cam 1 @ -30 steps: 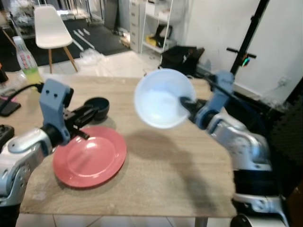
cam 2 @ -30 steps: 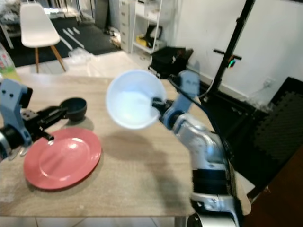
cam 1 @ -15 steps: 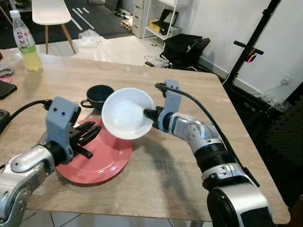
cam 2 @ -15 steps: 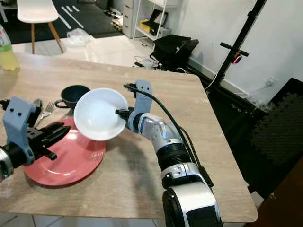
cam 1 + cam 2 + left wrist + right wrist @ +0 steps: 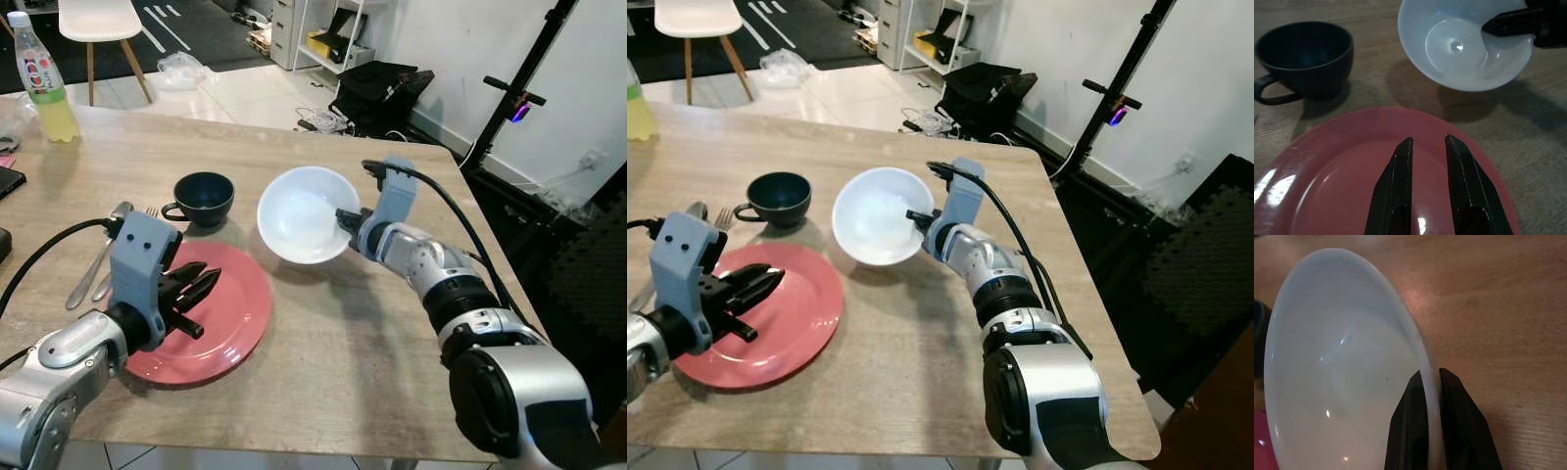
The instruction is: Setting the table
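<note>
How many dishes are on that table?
3: a red plate under the left claw, a dark cup behind it, and a white bowl held by the right claw.

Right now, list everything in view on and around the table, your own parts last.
bowl: one, white, mid-table beside the plate, its rim in the right pincer
plate: one, red, near edge of the table
cup: one, dark, behind the plate
spoon and fork: one each, silver, left of the plate
bottle: one, yellow drink, far left corner
table: one, light wood
chair: one, white, on the floor beyond
shelf unit: one, white, by the wall
stand: one, black, to the right
left pincer: black fingers slightly apart, above the plate
right pincer: black fingers clamped on the bowl's rim
</note>
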You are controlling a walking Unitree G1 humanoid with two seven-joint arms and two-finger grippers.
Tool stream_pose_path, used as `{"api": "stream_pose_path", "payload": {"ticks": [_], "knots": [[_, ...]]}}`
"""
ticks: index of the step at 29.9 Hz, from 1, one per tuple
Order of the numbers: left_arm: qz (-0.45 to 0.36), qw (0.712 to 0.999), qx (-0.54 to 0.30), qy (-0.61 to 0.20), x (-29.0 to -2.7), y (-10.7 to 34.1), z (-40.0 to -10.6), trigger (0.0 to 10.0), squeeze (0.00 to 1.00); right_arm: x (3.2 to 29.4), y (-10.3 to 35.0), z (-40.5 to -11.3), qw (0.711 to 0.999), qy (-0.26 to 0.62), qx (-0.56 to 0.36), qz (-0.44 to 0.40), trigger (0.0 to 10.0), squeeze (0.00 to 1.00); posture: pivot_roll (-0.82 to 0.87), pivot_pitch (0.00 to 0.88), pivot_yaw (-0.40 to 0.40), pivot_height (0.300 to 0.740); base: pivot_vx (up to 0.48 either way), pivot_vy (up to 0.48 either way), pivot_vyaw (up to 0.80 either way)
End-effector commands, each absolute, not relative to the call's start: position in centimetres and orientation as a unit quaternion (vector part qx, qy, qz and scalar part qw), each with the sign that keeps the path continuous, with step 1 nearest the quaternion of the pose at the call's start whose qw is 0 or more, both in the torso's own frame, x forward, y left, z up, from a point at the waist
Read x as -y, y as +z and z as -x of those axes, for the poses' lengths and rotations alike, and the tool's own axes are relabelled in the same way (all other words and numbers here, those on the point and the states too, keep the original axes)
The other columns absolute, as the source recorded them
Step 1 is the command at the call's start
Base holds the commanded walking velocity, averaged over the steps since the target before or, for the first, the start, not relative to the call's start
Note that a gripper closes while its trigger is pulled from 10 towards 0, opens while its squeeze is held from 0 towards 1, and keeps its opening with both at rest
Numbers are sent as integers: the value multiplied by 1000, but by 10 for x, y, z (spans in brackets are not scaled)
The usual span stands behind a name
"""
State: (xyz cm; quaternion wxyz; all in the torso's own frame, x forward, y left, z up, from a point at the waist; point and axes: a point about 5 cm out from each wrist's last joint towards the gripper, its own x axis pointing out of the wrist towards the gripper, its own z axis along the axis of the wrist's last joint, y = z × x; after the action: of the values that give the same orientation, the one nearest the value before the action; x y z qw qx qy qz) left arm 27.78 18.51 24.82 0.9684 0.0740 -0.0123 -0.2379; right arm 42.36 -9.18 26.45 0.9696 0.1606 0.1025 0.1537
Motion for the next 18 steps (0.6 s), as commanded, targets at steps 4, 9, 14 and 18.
{"api": "stream_pose_path", "payload": {"ticks": [4, 9, 14, 18], "knots": [[-72, 966, 4, -248, -178, 244, -275, 10000, 0, 90, 259, -424, 972, 151, -108, -146, 10000, 616, 148, 172, -88, 740, 0, 0, 0], [-70, 966, 2, -248, -177, 243, -274, 10000, 0, 90, 258, -424, 971, 149, -108, -151, 10000, 675, 152, 177, -89, 740, 0, 0, 0], [-70, 967, 0, -246, -177, 242, -273, 10000, 0, 90, 260, -425, 970, 151, -104, -159, 10000, 1000, 154, 180, -90, 740, 0, 0, 0], [-69, 967, 0, -246, -177, 242, -274, 10000, 0, 90, 263, -425, 969, 155, -99, -165, 10000, 1000, 150, 178, -87, 740, 0, 0, 0]]}}
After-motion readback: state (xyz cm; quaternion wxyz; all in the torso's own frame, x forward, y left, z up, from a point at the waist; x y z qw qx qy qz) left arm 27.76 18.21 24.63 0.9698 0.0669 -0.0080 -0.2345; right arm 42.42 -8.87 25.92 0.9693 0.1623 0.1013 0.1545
